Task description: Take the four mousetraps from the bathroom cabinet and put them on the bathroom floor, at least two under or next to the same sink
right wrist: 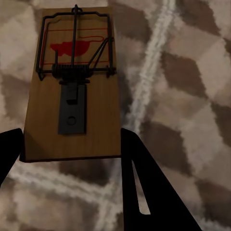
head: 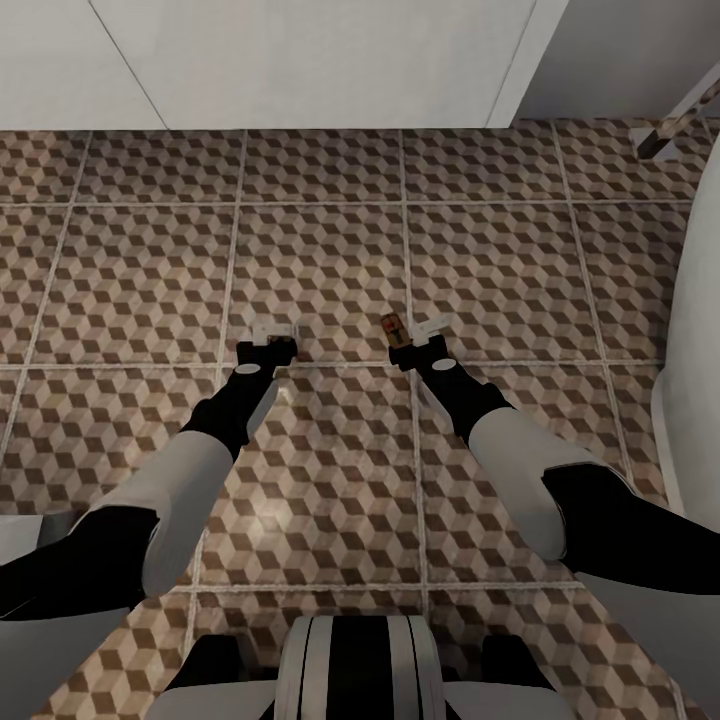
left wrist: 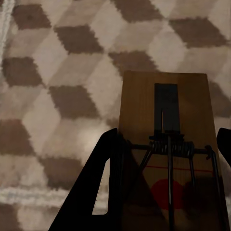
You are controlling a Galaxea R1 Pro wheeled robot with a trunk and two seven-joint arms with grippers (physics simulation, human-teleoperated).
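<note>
Both arms reach down over the cube-patterned bathroom floor [head: 330, 250]. A brown wooden mousetrap [left wrist: 166, 110], with dark wire and a red mark, sits between the black fingers [left wrist: 96, 192] of my left gripper [left wrist: 168, 134], which is shut on it close above the tiles. In the head view the left gripper [head: 268, 340] hangs over a grout line. My right gripper [right wrist: 70, 139] is shut on the near end of a second mousetrap [right wrist: 72, 86], which also shows in the head view as a mousetrap [head: 391, 325] beside the right gripper [head: 415, 335]. The sink is out of view.
A white wall or panel [head: 300, 60] runs along the far edge of the tiles. A curved white body [head: 695, 330] rises at the right. A slanted pale bar [head: 670, 135] stands at the far right. My base [head: 355, 665] is at the near edge.
</note>
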